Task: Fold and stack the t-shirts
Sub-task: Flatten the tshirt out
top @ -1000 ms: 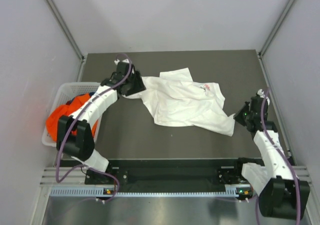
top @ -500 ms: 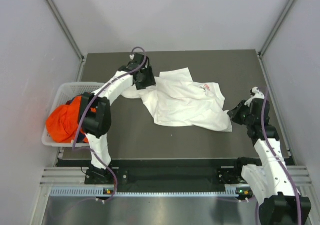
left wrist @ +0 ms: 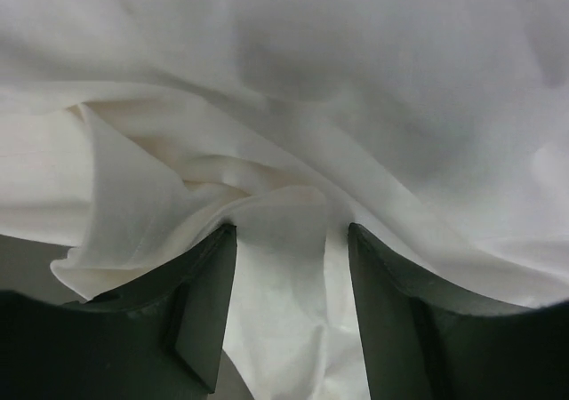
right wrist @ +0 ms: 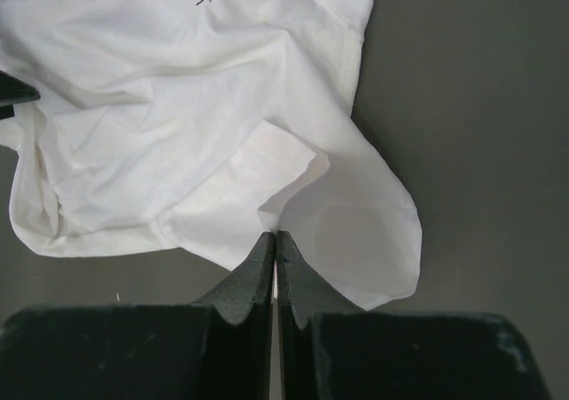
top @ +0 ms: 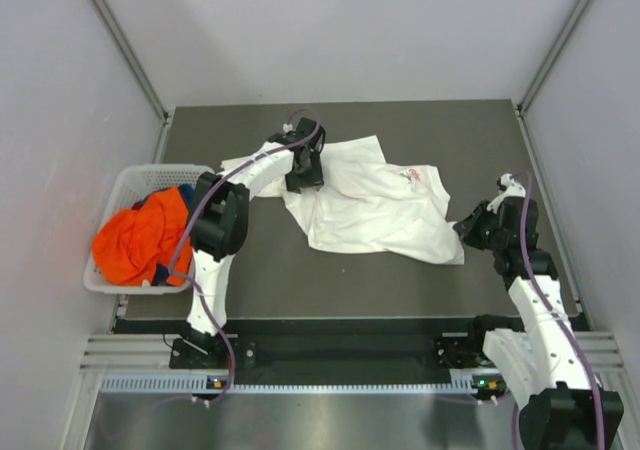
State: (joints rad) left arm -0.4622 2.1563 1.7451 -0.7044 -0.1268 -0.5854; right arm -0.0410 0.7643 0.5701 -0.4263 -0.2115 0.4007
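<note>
1. As the left arm swings in from the desk's (top: pixel 270 270) far-left corner, the left end effector (left wrist: pixel 289 231) now sits on the left side of the white t-shirt (top: pixel 370 205). Its fingers are spread around a ridge of cloth, not yet pinching.
2. Meanwhile the right end effector (right wrist: pixel 276 236) has edged in to the shirt's near-right corner and stays pressed together. Whether cloth is caught there, I cannot tell.
3. The shirt lies crumpled mid-desk. The orange t-shirt (top: pixel 135 240) waits in the basket (top: pixel 125 180) on the left.
4. Both arms look set for spreading; folding seems not yet begun.
</note>
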